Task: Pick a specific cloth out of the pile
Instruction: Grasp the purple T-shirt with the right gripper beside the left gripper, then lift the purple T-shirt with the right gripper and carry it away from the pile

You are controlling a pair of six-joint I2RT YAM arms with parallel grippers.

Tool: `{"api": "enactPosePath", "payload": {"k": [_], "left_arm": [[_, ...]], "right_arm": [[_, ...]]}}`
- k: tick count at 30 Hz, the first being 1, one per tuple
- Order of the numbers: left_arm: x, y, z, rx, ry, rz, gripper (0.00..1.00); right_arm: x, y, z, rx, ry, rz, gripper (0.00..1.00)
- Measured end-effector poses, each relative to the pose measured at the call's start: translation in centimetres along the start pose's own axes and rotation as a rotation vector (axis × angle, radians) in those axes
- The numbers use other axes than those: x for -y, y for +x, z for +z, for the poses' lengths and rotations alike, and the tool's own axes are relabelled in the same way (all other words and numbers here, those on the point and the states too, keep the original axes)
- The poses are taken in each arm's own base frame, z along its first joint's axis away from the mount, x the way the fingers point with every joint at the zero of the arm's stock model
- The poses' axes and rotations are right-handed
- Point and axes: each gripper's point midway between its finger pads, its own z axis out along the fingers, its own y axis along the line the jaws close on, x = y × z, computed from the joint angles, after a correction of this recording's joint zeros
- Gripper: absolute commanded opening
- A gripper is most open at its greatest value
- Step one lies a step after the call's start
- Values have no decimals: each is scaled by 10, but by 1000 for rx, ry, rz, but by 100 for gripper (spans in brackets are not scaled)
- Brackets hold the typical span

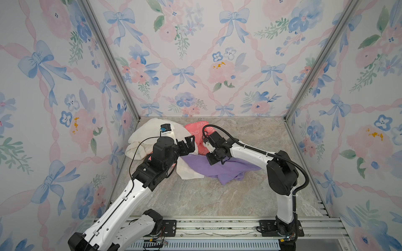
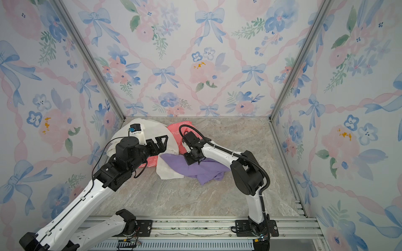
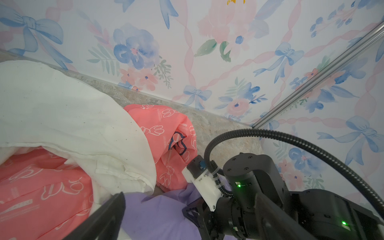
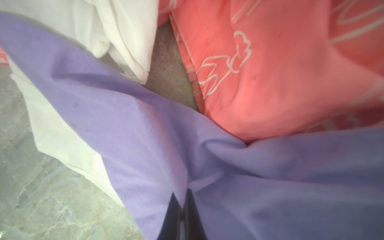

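The marble surface (image 1: 206, 195) is closest to me. On it sits the pile (image 1: 189, 173) of soft clothes.

The nearest piece is the cloth (image 1: 230, 171), plain purple and crumpled. It lies on the right side of the white shirt (image 1: 141, 137), and its left edge rests on top of the shirt's near flap.

The right gripper (image 4: 183, 197) points down onto the purple cloth, just right of that white flap. In the right wrist view its two dark fingers (image 4: 173, 209) are pressed together, and a fold of purple is pinched between them. The fabric bunches toward that spot.

A bit farther back, the left gripper (image 1: 189, 144) hangs in the air over the right edge of the white shirt. Its jaws are spread wide, and I see no cloth between them.

Behind that, the pink cloth (image 1: 195, 130) with white outline drawings sits right beside the white shirt, touching it. More pink shows under the shirt's near fold.

Last comes the flowery wall (image 1: 195, 65).
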Motion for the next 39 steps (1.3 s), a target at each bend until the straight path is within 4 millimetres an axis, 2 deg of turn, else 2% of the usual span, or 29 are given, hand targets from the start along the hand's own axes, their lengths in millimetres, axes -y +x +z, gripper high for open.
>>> {"api": "enactPosePath", "payload": {"k": [4, 7, 12, 18, 23, 30, 34, 39], "left_arm": [[-2, -1, 0, 3, -5, 9, 98], [-3, -2, 0, 5, -8, 14, 98], [-4, -2, 0, 4, -7, 12, 98], [-2, -2, 0, 0, 0, 13, 98], [-2, 0, 2, -8, 2, 18, 98], [-3, 5, 8, -28, -2, 22, 98], [-3, 6, 10, -35, -3, 24, 98], [-4, 9, 13, -43, -8, 25, 98]], "right_arm": [[-2, -29, -59, 155, -18, -11, 0], [2, -49, -112, 293, -26, -10, 0], [26, -66, -184, 460, 4, 25, 0], [67, -69, -244, 589, 70, 89, 0], [116, -63, -292, 684, 159, 171, 0], [175, -61, -354, 789, 259, 255, 0], [206, -71, -395, 870, 309, 289, 0], [238, -91, -426, 955, 332, 335, 0]]}}
